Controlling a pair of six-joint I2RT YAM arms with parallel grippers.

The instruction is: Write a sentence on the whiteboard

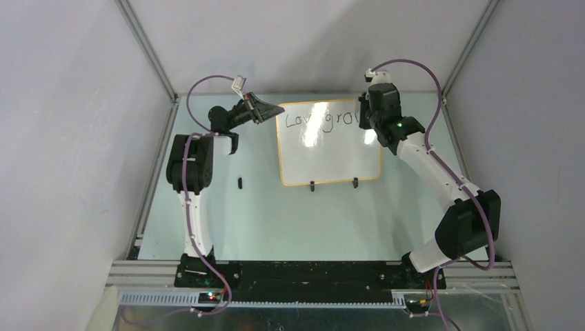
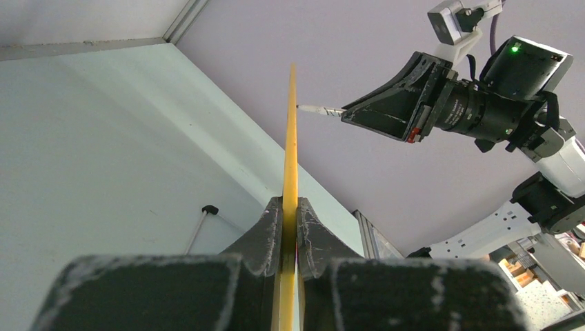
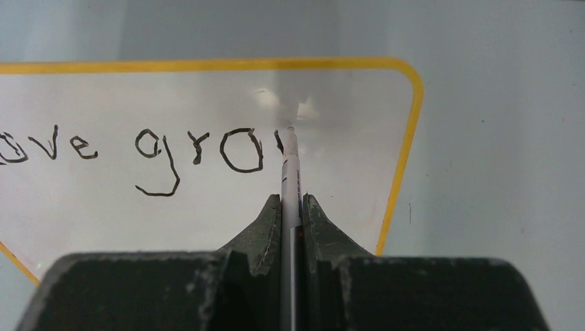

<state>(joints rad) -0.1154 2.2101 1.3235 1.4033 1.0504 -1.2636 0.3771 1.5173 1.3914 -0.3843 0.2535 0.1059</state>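
Observation:
The whiteboard (image 1: 331,158) lies at the middle back of the table, white with a yellow-orange rim (image 3: 400,158). My left gripper (image 1: 272,110) is shut on its top left edge; in the left wrist view the rim (image 2: 290,138) runs edge-on between the closed jaws of that gripper (image 2: 290,207). My right gripper (image 1: 365,118) is shut on a thin grey marker (image 3: 290,172) over the board's top right. The sentence (image 3: 159,152) reads "Love gro" in black, plus a short stroke. The marker's tip (image 3: 290,129) touches the board just right of the last "o".
A small black marker cap (image 1: 239,183) lies on the table left of the board. Two black stand feet (image 1: 312,185) stick out at the board's near edge. Grey walls and metal frame rails (image 1: 148,48) close in the table on three sides.

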